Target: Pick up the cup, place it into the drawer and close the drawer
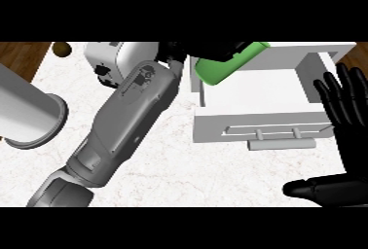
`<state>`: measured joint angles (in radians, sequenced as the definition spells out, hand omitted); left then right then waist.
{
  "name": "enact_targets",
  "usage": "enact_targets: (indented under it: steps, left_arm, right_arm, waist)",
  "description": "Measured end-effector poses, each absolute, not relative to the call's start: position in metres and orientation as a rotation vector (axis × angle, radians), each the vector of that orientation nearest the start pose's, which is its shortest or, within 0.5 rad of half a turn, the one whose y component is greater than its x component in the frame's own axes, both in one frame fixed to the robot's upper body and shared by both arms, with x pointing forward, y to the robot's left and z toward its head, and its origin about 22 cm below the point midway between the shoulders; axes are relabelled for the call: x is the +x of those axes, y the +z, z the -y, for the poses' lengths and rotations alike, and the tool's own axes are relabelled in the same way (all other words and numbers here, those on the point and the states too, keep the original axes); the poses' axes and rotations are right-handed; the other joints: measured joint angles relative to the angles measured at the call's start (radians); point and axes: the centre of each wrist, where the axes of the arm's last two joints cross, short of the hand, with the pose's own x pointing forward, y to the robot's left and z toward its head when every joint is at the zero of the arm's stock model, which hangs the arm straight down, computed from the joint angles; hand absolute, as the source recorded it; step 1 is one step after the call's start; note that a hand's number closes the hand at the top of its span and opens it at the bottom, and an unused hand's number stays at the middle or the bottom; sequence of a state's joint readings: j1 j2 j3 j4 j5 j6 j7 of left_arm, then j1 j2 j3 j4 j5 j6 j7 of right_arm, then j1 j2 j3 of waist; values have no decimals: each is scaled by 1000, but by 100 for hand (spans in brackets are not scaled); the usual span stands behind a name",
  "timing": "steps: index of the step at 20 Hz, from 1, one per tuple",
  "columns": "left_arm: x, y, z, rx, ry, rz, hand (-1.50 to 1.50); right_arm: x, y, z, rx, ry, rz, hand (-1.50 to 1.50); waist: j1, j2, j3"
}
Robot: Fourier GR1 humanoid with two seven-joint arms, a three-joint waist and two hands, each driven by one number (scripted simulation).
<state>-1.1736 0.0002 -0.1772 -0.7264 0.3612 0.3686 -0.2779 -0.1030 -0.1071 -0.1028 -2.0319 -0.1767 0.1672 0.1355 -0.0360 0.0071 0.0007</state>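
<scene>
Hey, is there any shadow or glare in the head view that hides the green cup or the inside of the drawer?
Head view: no glare; lighting is even. The open drawer has soft shade along its inner walls, interior readable. The green cup stays bright at the drawer's back left corner, its top hidden by the left robot hand, not by shadow. The right robot hand rests open at the right edge.

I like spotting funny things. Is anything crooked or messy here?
Nothing is spilled or broken. The green cup looks tilted, but the left hand is holding it over the back corner of the open drawer. The right hand rests open at the right edge.
</scene>
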Motion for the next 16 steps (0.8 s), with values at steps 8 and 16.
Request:
enact_targets:
  steps: [8,16]
  left_arm:
    - [428,154,-21,-165,-167,1931,150]
    - [431,140,-18,-99,-253,1904,150]
  right_arm:
    - [233,141,250,156,157,2002,-150]
    - [232,139,247,188,180,2003,-150]
  waist:
    - [-22,5,0]
    - [-48,11,1]
